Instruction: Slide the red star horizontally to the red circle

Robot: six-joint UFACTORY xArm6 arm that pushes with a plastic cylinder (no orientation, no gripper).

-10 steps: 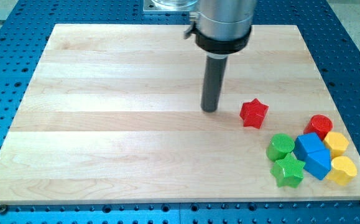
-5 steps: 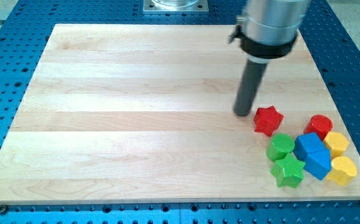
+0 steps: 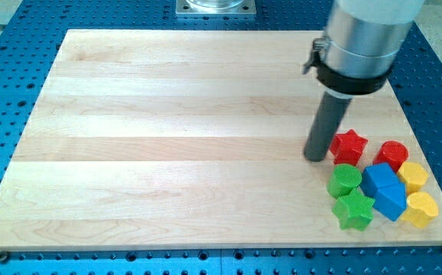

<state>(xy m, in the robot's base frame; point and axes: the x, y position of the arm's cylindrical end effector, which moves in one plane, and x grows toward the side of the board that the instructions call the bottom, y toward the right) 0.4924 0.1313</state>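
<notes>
The red star lies at the view's right, just left of the red circle, with a small gap between them. My tip stands on the board against the star's left side. The dark rod rises from it to the metal arm head at the view's top right.
A cluster sits below the star: a green circle, a green star, two blue blocks, and two yellow blocks. The wooden board rests on a blue perforated table, and its right edge is close to the cluster.
My tip has moved to the view's right and slightly down, pushing the red star right toward the red circle. The other blocks have not moved.
</notes>
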